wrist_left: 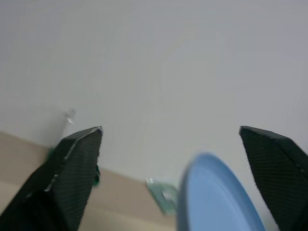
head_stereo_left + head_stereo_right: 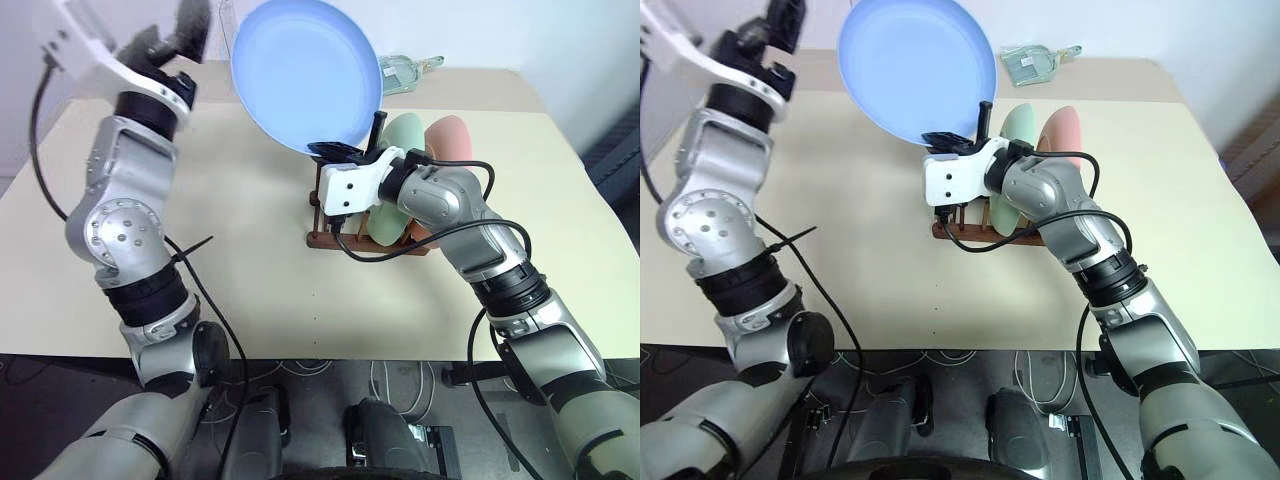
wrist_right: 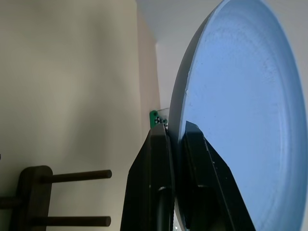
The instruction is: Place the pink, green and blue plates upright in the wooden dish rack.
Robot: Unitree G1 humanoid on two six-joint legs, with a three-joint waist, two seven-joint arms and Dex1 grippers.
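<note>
The light blue plate (image 2: 305, 70) is held upright above the table, over the left end of the wooden dish rack (image 2: 330, 238). My right gripper (image 2: 335, 152) is shut on its lower rim, one finger on each face (image 3: 207, 159). The mint green plate (image 2: 403, 135) and the pink plate (image 2: 450, 140) stand upright in the rack just right of it, partly hidden behind my right arm. My left gripper (image 1: 171, 130) is raised at the far left, open and empty, apart from the blue plate (image 1: 211, 192).
A translucent green plastic dustpan lies at the table's back edge behind the plates. Black cables hang from both arms; one loops in front of the rack (image 2: 380, 250). Bare beige tabletop (image 2: 250, 220) spreads left and in front of the rack.
</note>
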